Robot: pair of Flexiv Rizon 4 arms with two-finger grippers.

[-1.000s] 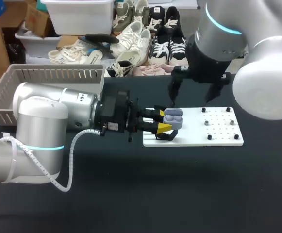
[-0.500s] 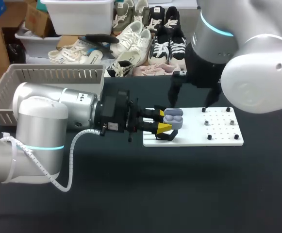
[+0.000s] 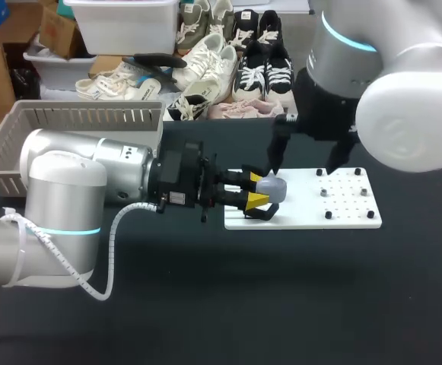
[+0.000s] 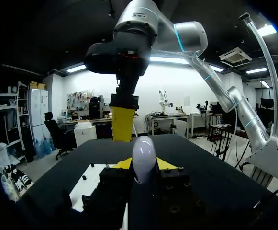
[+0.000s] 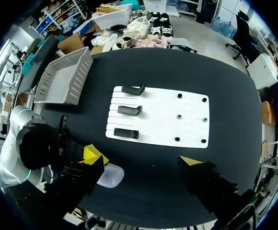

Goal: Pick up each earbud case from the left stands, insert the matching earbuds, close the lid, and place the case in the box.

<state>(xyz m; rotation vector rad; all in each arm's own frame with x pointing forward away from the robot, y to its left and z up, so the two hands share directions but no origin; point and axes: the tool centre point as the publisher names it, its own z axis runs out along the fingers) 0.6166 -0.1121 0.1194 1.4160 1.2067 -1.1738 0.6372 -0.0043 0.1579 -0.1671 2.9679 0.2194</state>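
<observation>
A pale lavender earbud case (image 3: 273, 188) with its lid down is held sideways over the left end of the white board (image 3: 342, 217). My left gripper (image 3: 259, 188) is shut on it, one yellow tip on each side. The left wrist view has the case (image 4: 143, 151) standing up between the left gripper's (image 4: 144, 166) tips. My right gripper (image 3: 302, 164) hangs open above the board, one finger right at the top of the case. Seen from the right wrist, the case (image 5: 111, 175) lies beside one finger of the right gripper (image 5: 143, 167).
Three black stands (image 5: 129, 110) on the board (image 5: 167, 120) are bare, and small pegs (image 5: 179, 116) dot its other half. A grey slotted basket (image 3: 84, 114) sits at the table's back left. Black tabletop lies open in front of the board.
The case's lid was up with the earbuds showing; now it is down. My right gripper has shifted slightly right and lower, with a finger at the case. The left arm has held still.
</observation>
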